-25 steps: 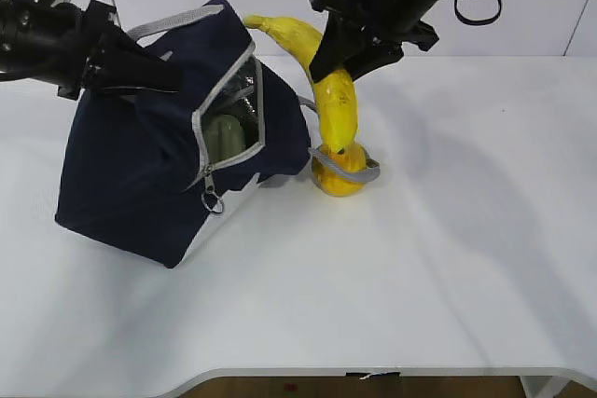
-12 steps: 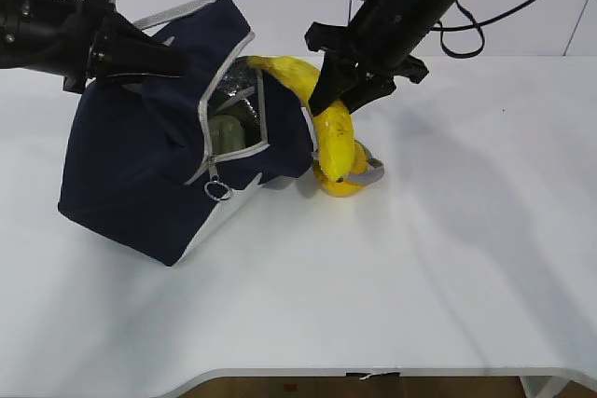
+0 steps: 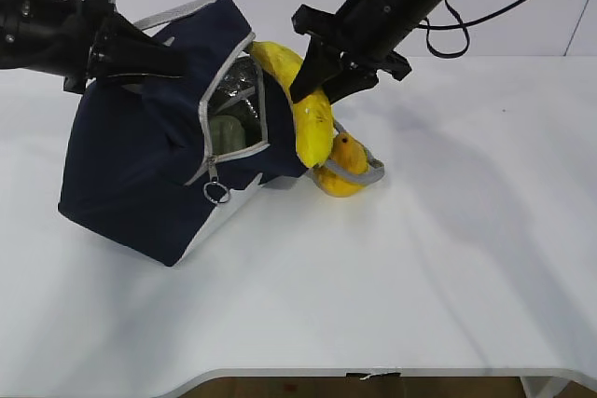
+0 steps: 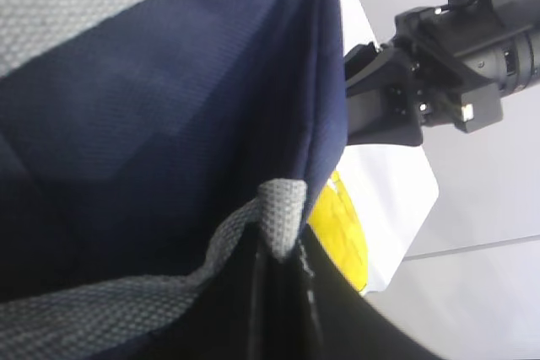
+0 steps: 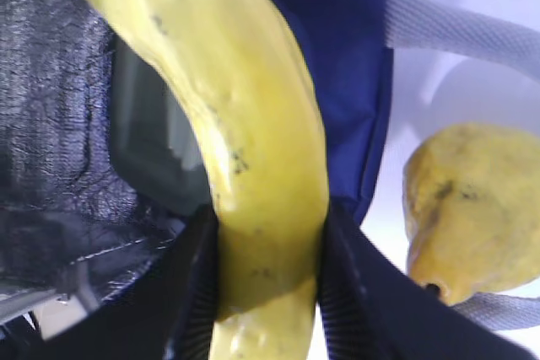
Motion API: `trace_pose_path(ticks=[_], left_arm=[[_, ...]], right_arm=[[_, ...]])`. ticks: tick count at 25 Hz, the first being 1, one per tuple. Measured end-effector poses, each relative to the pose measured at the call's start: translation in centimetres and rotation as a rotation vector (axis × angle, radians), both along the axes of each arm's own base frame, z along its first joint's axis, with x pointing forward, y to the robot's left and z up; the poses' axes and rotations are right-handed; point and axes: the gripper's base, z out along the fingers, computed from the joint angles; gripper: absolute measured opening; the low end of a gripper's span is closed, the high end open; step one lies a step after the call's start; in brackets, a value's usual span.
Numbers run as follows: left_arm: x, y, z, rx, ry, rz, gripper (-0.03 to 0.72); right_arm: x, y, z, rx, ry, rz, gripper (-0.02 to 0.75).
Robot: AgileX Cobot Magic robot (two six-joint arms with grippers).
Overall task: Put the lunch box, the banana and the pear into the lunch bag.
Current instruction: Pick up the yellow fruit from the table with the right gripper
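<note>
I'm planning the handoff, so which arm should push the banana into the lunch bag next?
Right. The right gripper already clamps the banana at the lunch bag opening; the left gripper is shut on the bag's top, holding it tilted open.

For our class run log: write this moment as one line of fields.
left gripper: shut on lunch bag | right gripper: holding banana at opening | lunch box: inside | pear: on table

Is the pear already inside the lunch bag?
No, the pear lies on the table beside the lunch bag, outside it.
</note>
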Motion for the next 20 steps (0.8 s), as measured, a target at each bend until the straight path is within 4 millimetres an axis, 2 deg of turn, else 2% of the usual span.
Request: trace_pose_path(ticks=[4, 10, 20], left_arm=[[0.0, 0.0, 0.0, 0.000, 0.000, 0.000, 0.013], [0.0, 0.0, 0.0, -0.001, 0.001, -0.002, 0.013], [-0.1, -0.1, 0.0, -0.007, 0.003, -0.013, 0.013]], right_arm=[[0.2, 0.4, 0.1, 0.043, 0.005, -0.001, 0.258], [0.8, 1.5, -1.2, 0.137, 0.053, -0.002, 0.258], [1.1, 4.3, -0.9, 0.187, -0.069, -0.024, 0.258]])
